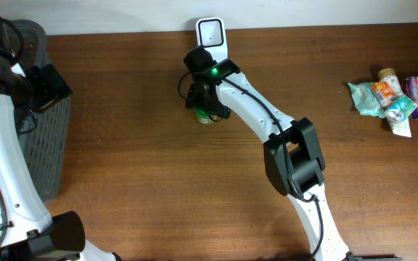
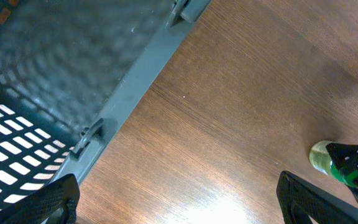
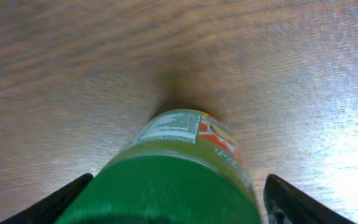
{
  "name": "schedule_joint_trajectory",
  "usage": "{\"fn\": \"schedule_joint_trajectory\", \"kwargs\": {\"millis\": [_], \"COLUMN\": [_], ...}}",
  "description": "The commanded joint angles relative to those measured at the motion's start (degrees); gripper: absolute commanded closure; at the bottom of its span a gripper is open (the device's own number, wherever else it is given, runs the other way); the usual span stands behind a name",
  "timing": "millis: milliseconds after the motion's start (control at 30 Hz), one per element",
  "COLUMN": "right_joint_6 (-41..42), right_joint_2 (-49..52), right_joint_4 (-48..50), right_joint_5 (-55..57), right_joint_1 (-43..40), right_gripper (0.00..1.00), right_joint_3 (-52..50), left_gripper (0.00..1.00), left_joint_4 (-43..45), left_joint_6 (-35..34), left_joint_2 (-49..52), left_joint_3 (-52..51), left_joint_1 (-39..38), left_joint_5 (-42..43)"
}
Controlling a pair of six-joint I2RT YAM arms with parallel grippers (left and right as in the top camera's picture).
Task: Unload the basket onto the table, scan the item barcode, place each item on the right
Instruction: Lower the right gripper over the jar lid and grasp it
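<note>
The green bottle [image 3: 182, 140] is sitting on the surface [image 1: 144, 181], just in front of the white scanner [image 1: 210, 32]. The right gripper [image 3: 179, 180] is holding it with its jaws closed on the cap. They seem to be pinching it, though it's blurry this close. The left gripper [image 2: 179, 208] is hovering with its jaws spread wide by the grey basket [image 2: 55, 62].

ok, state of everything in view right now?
right gripper: closed on the bottle, holding it.
bottle: on the table, green cap on, upright.
left gripper: open, empty, by the basket.
basket: at left edge, nothing seen inside.
scanner: at back edge, on or off unclear.
packets: heaped far right, untouched.
</note>
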Motion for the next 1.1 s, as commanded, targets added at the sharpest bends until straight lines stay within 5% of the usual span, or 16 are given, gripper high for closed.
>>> {"fn": "schedule_joint_trajectory", "kwargs": {"millis": [0, 400, 800, 900, 1067], "right_joint_6": [-0.57, -22.58, -23.96, -23.96, -23.98], "right_joint_2": [-0.13, -0.68, 0.68, 0.68, 1.07], "right_joint_4": [-3.04, -8.92, -10.67, -10.75, -11.21], "right_joint_5": [1.40, 2.16, 1.70, 1.73, 0.61], "right_joint_1": [-0.55, -1.18, -1.27, -1.29, -1.27], "right_gripper": [0.24, 0.29, 0.23, 0.36, 0.29], "right_joint_3": [-0.04, 4.11, 4.22, 4.22, 4.20], "left_gripper": [0.01, 0.01, 0.01, 0.01, 0.01], "left_joint_4": [-0.04, -0.04, -0.04, -0.04, -0.04], "left_joint_6": [-0.76, -0.79, -0.76, -0.79, -0.79], "left_joint_2": [-1.20, -1.20, -1.20, -1.20, -1.20], "left_joint_3": [-0.07, -0.07, -0.07, -0.07, -0.07], "left_joint_1": [0.22, 0.22, 0.22, 0.22, 0.22], "left_joint_5": [-0.46, -0.46, -0.46, -0.46, -0.46]}}
